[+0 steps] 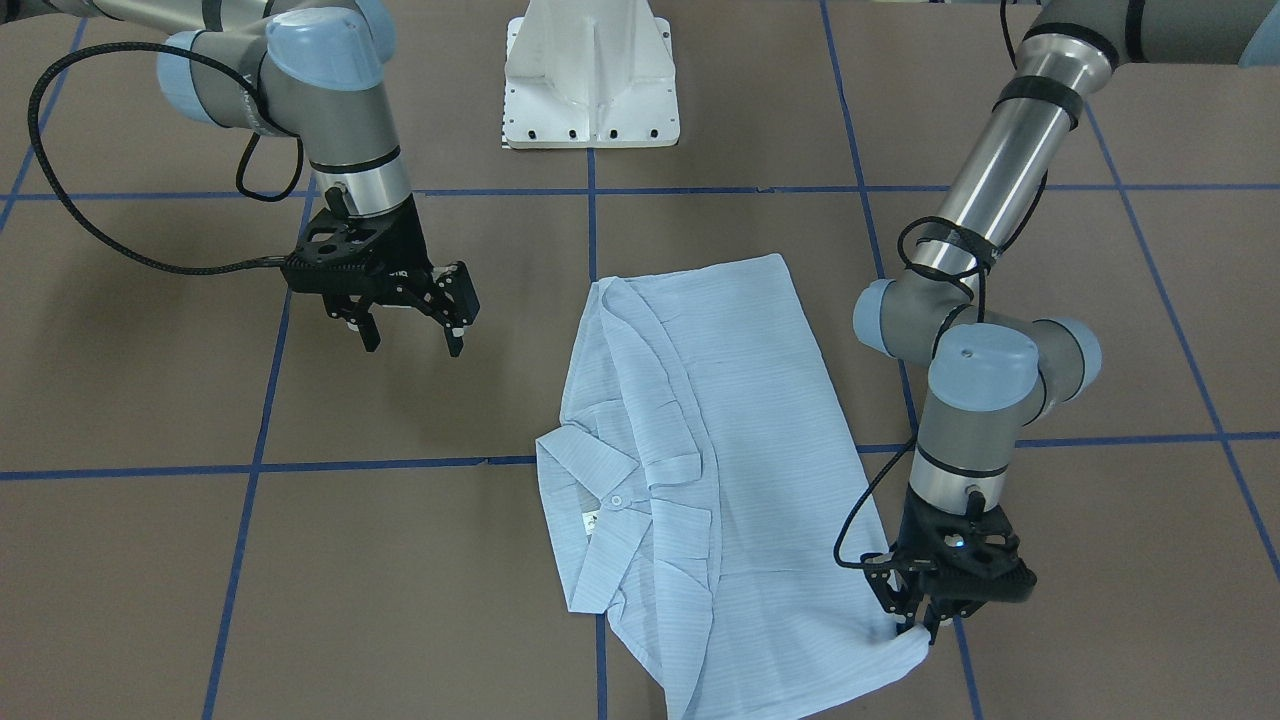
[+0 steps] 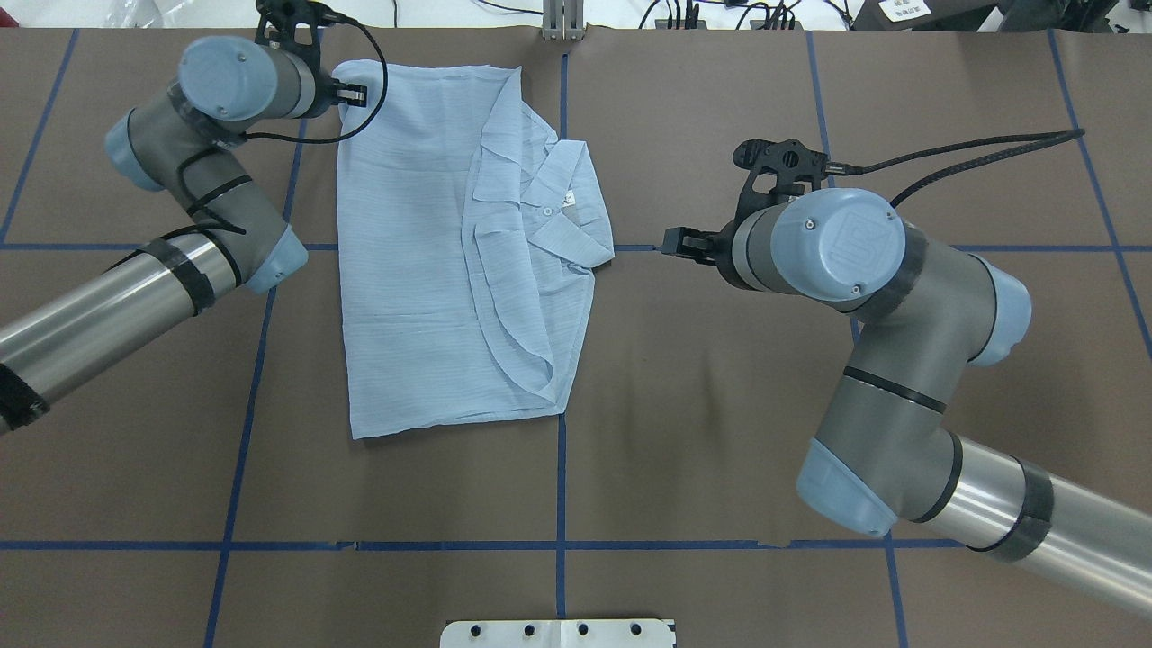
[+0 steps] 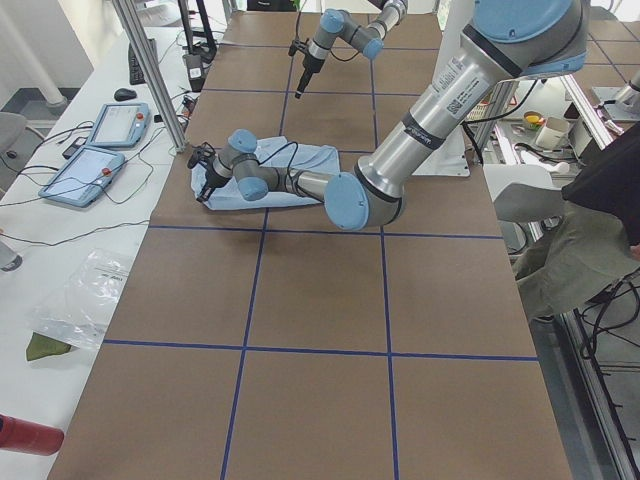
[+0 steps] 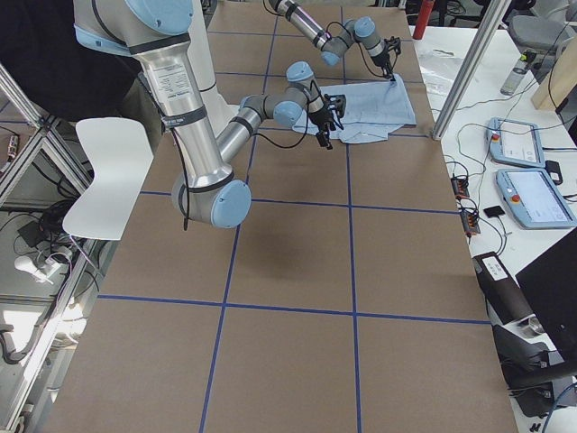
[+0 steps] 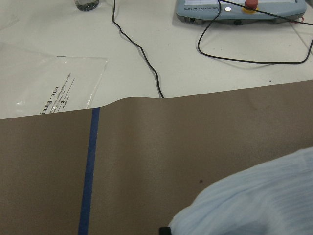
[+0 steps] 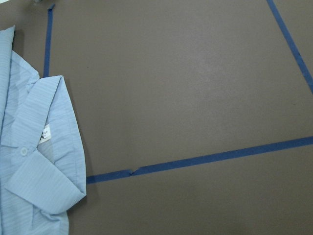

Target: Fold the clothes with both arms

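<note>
We see the shirt lying folded on the brown surface, our left gripper clamped on its far left corner. Our right gripper hangs with fingers spread, clear of the cloth, right of the collar.

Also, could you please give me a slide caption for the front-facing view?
Left pincer pinches a corner of the half-folded blue shirt; right pincer hovers open beside it.

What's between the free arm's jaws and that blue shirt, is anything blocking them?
Nothing visible. The right arm holds its open jaws off to the collar side of the shirt, with only bare brown table between them. The left arm has its jaws shut on a shirt corner.
</note>
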You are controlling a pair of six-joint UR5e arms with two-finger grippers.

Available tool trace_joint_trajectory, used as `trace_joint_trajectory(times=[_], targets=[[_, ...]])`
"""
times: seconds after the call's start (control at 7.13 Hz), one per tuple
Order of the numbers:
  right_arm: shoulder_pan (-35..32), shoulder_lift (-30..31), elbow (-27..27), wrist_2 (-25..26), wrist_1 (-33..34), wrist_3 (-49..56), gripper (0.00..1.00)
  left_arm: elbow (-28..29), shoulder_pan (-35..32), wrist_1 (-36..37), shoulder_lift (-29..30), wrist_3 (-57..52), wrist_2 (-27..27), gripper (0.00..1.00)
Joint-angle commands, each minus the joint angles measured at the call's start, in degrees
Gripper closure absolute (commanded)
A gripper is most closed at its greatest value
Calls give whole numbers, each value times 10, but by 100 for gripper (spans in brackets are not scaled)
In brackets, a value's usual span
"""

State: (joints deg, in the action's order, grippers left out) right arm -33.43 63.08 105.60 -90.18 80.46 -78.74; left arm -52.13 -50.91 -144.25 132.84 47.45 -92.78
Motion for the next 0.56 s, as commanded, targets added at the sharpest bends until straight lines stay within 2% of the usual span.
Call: trace_joint_trajectory(times=[0.0, 0.14, 0.42], targets=[[7, -92, -92, 1, 2, -66, 0, -43, -5, -44, -46, -10, -42, 0], [9, -162, -184, 3, 0, -105, 0, -86, -5, -42, -76, -10, -42, 0], [20, -200, -251, 49, -2, -167, 3, -115, -4, -47, -96, 1, -42, 0]])
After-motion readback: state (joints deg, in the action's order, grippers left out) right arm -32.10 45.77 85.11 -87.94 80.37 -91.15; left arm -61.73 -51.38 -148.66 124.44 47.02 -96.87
